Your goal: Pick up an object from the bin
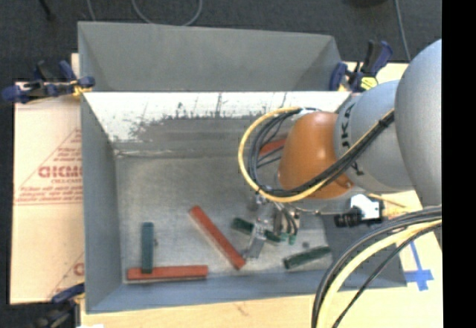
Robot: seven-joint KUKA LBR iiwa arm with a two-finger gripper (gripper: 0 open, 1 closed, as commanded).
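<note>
My gripper (262, 234) is low in the bin, right of the middle near the front wall, under the arm's orange cover. A small dark green block (242, 225) lies just to its left, and another green piece (281, 236) sits tight against its right side. The lower end of a long orange-red stick (216, 236), lying slantwise, comes up close to the gripper. A dark green bar (306, 257) lies to the front right of it. I cannot make out whether anything is held.
At the front left, a flat red bar (167, 272) lies along the bin's front wall, with a teal bar (148, 247) standing across its left end. A red piece (272, 148) peeks out behind the cables near the back right.
</note>
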